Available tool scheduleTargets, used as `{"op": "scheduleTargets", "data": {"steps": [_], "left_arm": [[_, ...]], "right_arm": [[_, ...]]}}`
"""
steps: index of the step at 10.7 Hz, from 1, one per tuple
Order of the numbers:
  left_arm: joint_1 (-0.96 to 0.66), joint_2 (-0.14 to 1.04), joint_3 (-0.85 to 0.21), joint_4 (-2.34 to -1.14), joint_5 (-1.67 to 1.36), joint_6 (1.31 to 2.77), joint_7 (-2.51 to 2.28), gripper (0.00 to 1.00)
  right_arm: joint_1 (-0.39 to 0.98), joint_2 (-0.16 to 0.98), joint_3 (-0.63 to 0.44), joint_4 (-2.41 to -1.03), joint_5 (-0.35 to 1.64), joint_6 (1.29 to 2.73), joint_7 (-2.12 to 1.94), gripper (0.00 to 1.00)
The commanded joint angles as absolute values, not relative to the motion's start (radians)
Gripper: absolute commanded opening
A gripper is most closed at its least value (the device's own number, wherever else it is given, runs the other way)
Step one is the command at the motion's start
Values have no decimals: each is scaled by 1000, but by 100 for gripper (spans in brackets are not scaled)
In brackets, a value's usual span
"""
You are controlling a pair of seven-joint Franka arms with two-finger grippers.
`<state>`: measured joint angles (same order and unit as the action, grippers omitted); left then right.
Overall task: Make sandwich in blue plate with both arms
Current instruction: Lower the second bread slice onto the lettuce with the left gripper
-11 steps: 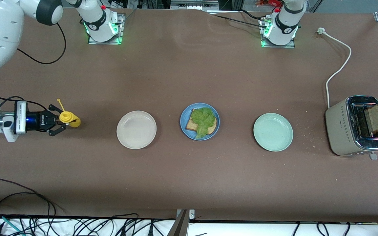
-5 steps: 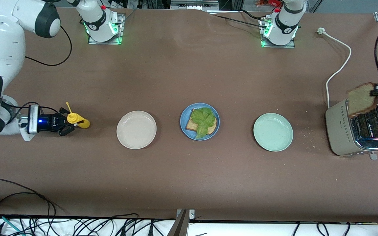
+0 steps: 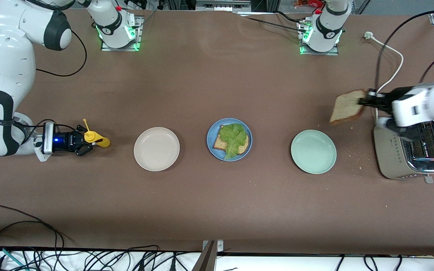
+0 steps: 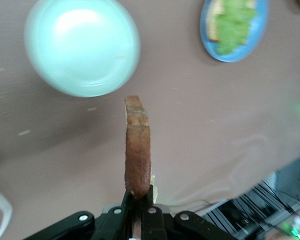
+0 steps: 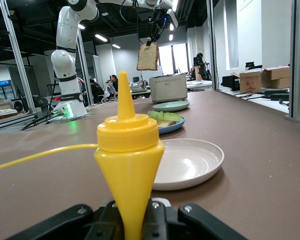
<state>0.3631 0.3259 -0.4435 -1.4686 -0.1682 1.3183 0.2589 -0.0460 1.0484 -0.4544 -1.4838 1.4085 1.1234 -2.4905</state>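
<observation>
The left gripper [image 3: 367, 101] is clamped on the edge of a toast slice [image 3: 347, 106] and holds it in the air over the bare table between the toaster [image 3: 409, 150] and the green plate [image 3: 314, 151]; in the left wrist view the slice [image 4: 137, 150] stands edge-on out of the closed fingers [image 4: 149, 212]. The blue plate [image 3: 210, 140] sits mid-table between the green plate and a beige plate [image 3: 156, 149], all three in a row. On it lies one bread slice [image 3: 219, 143] with a lettuce leaf [image 3: 233, 137] spread on top, with no second slice on it yet. The right gripper [image 3: 85, 141] is low at the right arm's end of the table, its fingers pinched on a yellow squeeze bottle [image 3: 96, 138] held upright, just beside the beige plate. The bottle's nozzle [image 5: 123, 97] points upward in the right wrist view, with its cap on a thin strap [image 5: 40, 152].
</observation>
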Motion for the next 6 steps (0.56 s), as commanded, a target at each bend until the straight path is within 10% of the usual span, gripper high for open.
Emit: {"op": "scheduleTargets", "data": {"steps": [1, 6], "left_arm": [[266, 480, -443, -1448, -439, 1375, 195, 0], [117, 695, -443, -1448, -744, 1648, 205, 0]], "right_arm": [[-80, 1077, -439, -1447, 1424, 1100, -2487, 0], [-78, 1074, -440, -1434, 1424, 1095, -2456, 81]]}}
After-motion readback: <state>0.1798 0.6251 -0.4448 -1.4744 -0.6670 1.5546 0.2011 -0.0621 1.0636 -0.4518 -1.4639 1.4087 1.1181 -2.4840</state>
